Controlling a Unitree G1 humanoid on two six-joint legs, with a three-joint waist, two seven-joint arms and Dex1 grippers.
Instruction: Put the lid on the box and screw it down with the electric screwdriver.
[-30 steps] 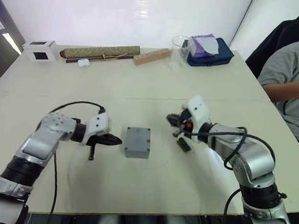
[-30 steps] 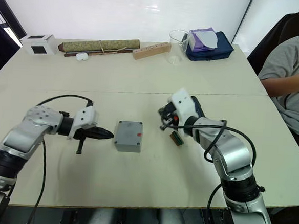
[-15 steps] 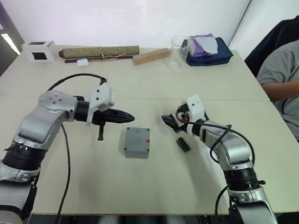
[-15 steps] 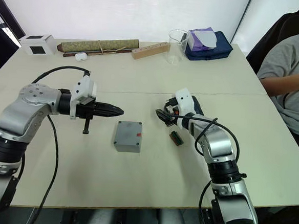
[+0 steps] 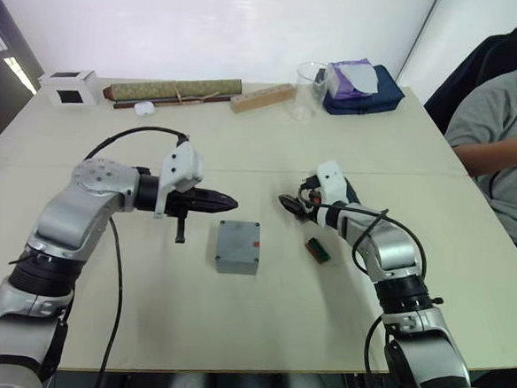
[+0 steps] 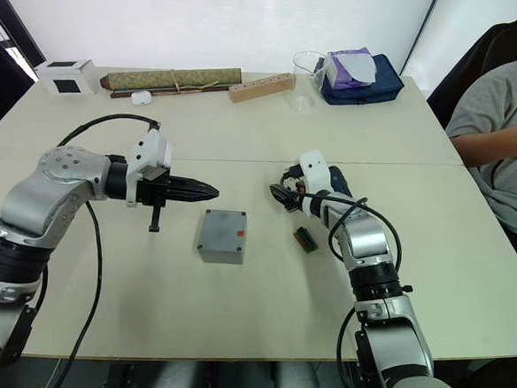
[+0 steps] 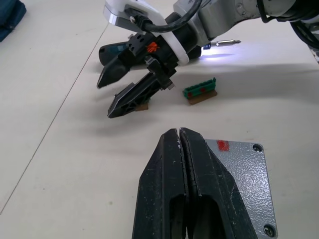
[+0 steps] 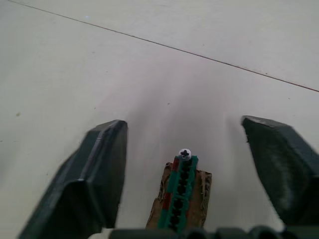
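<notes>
Flat grey plastic lid point(image 5: 238, 241) already seated on small grey box point(image 6: 220, 249). Left gripper point(image 5: 225, 198) closed, empty; right gripper point(image 6: 278, 196) spread, empty. Dark pen-shaped screwdriver point(image 7: 110, 51) lies unheld; screwing left.

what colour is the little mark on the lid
Red, on the grey lid; clearest in the left wrist view.

- The box point(image 5: 238, 246), with the lid point(image 7: 242, 174) on it, sits on the worktop point(image 5: 259, 318) near the front middle.
- The left hand point(image 5: 226, 199) hovers just behind the box's left side.
- The right hand point(image 5: 288, 203) is to the box's right, above a screw strip point(image 8: 180, 199).
- Another strip point(image 5: 318, 250) lies right of the box.
- The electric screwdriver point(image 7: 112, 51) lies behind the right hand.
</notes>
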